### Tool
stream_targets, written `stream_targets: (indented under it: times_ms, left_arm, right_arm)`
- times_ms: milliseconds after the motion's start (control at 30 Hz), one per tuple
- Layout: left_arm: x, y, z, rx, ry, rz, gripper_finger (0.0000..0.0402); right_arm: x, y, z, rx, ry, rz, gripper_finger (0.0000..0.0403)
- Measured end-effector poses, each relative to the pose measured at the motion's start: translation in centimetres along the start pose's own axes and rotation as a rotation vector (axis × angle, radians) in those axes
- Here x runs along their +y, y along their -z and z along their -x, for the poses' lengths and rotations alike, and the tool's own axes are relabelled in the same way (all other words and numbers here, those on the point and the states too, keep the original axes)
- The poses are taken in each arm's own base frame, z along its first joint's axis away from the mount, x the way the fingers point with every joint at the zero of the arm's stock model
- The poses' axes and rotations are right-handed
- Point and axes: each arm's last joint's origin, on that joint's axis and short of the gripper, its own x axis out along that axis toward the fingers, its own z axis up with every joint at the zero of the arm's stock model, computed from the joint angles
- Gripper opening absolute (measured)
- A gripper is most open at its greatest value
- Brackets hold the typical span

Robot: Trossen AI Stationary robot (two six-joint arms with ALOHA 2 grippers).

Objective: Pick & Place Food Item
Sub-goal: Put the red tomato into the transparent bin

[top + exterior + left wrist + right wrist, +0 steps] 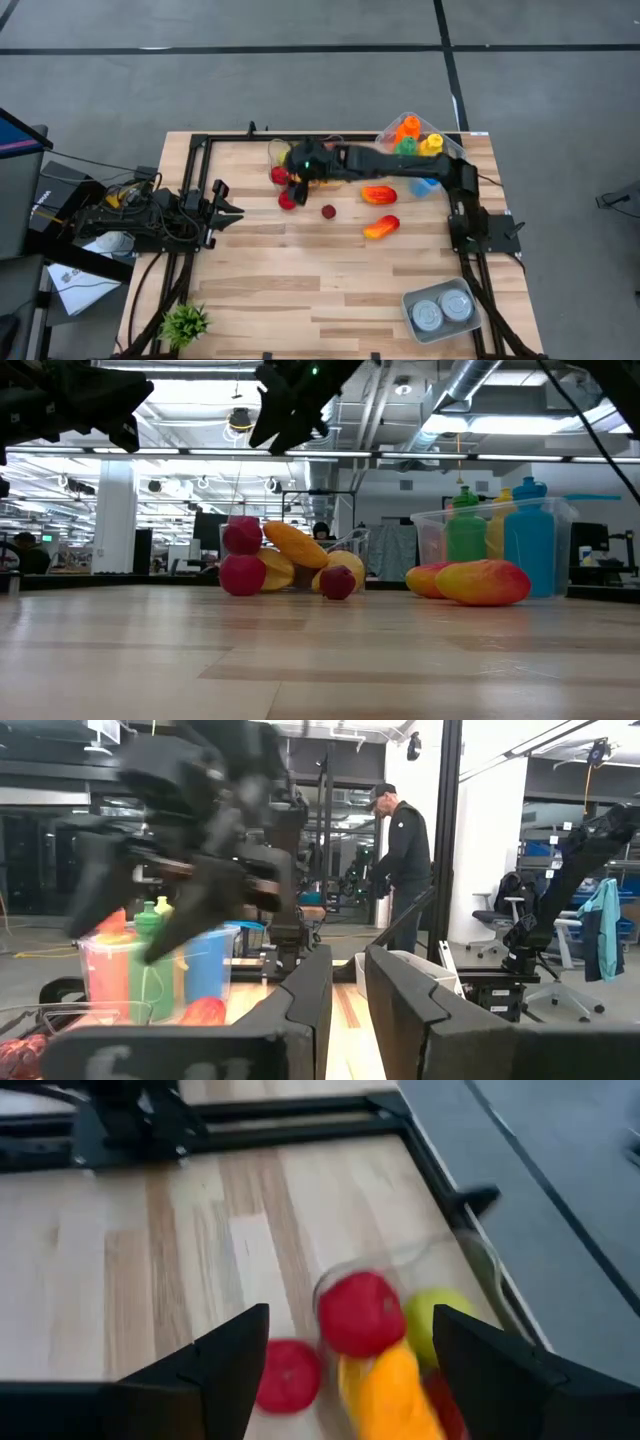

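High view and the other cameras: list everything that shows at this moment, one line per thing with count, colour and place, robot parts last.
Fruit pile: several pieces, red, yellow and orange, far middle of the table, under the right gripper.
Small red fruit: one, dark red, alone just near of the pile.
Mango-like fruits: two, red-orange, right of the pile, apart from each other.
Clear bin of bottles: one, bottles orange, green, yellow and blue, far right corner.
Tray with cans: one grey tray, two silvery cans, near right corner.
Small plant: one, green, near left corner.
Person: one, dark clothes, in the room behind.
Left gripper: parked at the left edge, holding nothing.
Right gripper: open, above the fruit pile.
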Motion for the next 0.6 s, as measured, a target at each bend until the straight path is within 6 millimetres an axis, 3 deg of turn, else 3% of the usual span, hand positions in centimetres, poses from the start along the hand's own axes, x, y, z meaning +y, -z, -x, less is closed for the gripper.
stream_targets:
  times_ms: [200,367,533,600]
  left_arm:
    - [0.0,0.0,0.0,0.000,0.000,0.000,0.0053]
    - [0.0,0.0,0.0,0.000,0.000,0.000,0.0053]
    - [0.0,0.0,0.0,-0.004,0.000,0.000,0.0053]
    - [0.0,-0.1,0.0,-0.010,0.000,-0.001,0.0053]
  right_arm:
    - [6.0,1.8,-0.1,0.070,0.113,-0.005,0.0271]
    - [9.7,4.0,-3.3,0.044,0.270,-0.058,0.0271]
    - [11.1,6.2,-7.6,0.024,0.322,-0.081,0.0271]
    - [10.7,6.6,-8.2,0.042,0.332,-0.107,0.0271]
